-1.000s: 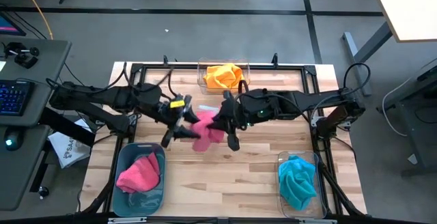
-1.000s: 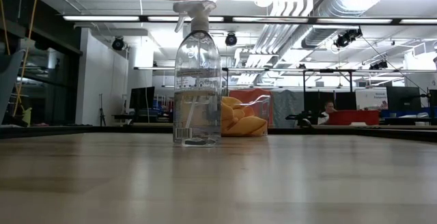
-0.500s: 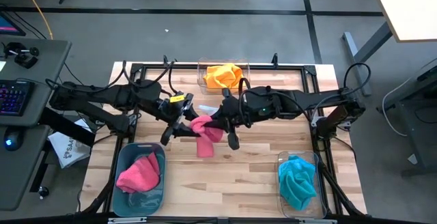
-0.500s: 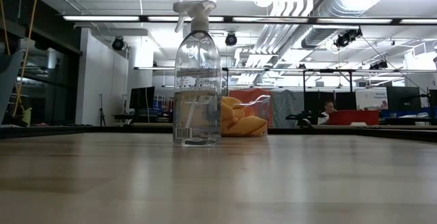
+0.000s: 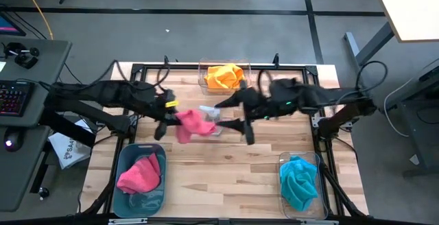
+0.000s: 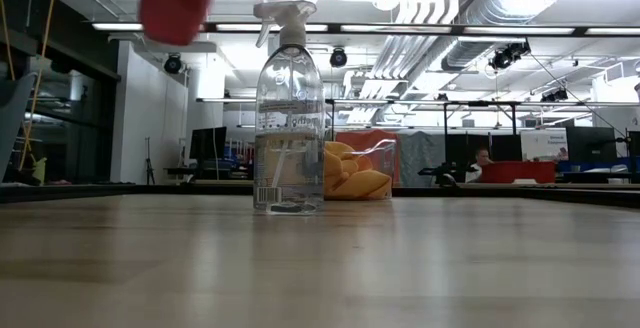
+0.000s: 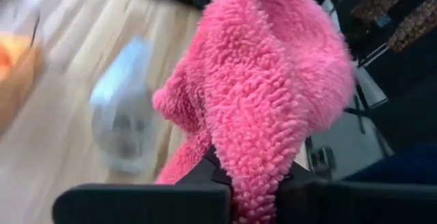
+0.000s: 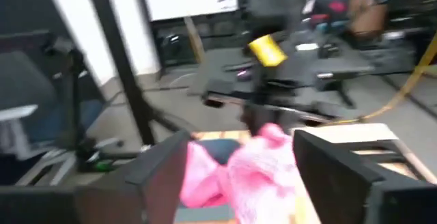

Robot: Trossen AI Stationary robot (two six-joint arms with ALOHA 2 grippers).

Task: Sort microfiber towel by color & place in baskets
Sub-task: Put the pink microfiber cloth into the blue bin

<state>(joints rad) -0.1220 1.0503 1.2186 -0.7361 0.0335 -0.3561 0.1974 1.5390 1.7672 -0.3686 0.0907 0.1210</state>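
Above the counter [image 5: 226, 177], left of centre | our left hand [image 5: 167, 115] is gripping the pink towel [image 5: 193, 123] aloft | teal basket [image 5: 121, 168] is sitting just below-left, nearest this arm | right hand [image 5: 236, 119] is probably open, empty.

A clear spray bottle [image 6: 289, 108] stands centre frame on the wooden table [image 6: 400, 268]; a keyboard [image 5: 14, 98] sits far left.
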